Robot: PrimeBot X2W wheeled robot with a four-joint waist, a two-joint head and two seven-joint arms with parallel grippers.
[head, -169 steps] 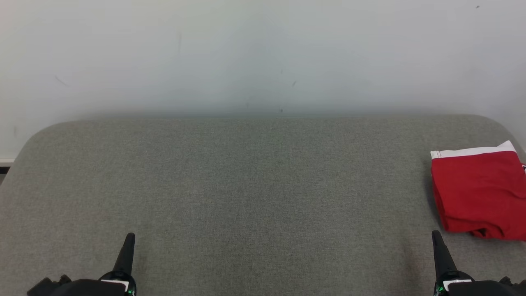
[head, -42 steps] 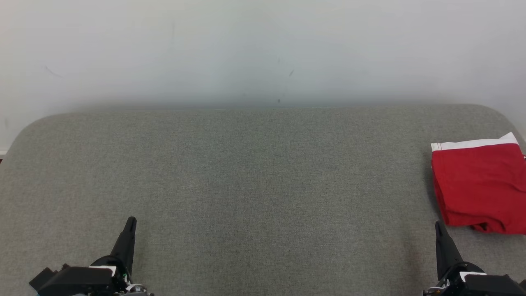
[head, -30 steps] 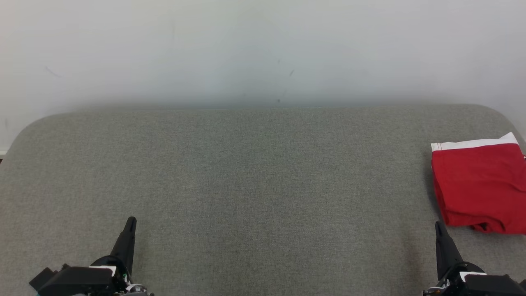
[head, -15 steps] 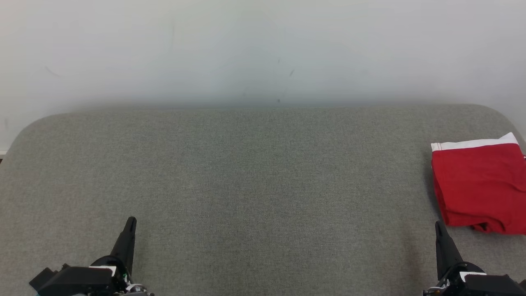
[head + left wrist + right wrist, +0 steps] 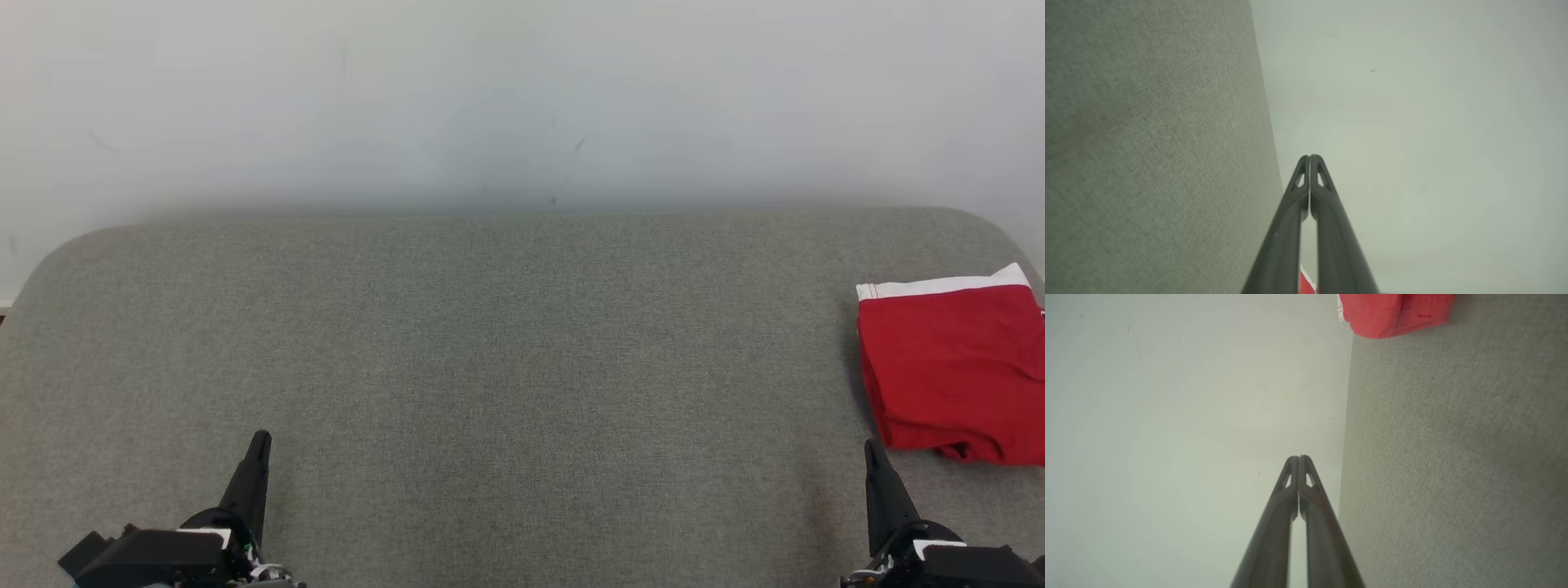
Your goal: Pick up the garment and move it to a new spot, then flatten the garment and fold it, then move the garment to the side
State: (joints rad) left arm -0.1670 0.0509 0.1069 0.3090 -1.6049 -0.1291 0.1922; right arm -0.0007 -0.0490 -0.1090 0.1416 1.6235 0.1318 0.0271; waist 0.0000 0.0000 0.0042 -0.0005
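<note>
Left gripper [image 5: 1309, 157]: jaws pressed together, nothing between. Right gripper [image 5: 1298, 458]: same, empty. Both parked low at near edge of grey upholstered surface [image 5: 522, 343], well apart, apparently at rest. Folded red shorts [image 5: 947, 376], white waistband [image 5: 939, 287] toward wall [image 5: 522, 98], lying at far right edge, near Right gripper, untouched. Judged: set aside, task likely complete.

garment [image 5: 951, 371] | right side cut off, head view | underside hidden

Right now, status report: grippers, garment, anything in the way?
Left gripper shut, empty, low left. Right gripper shut, empty, just short of the red shorts. Shorts folded, lying at the right edge of the grey fabric surface. Nothing in the way.
</note>
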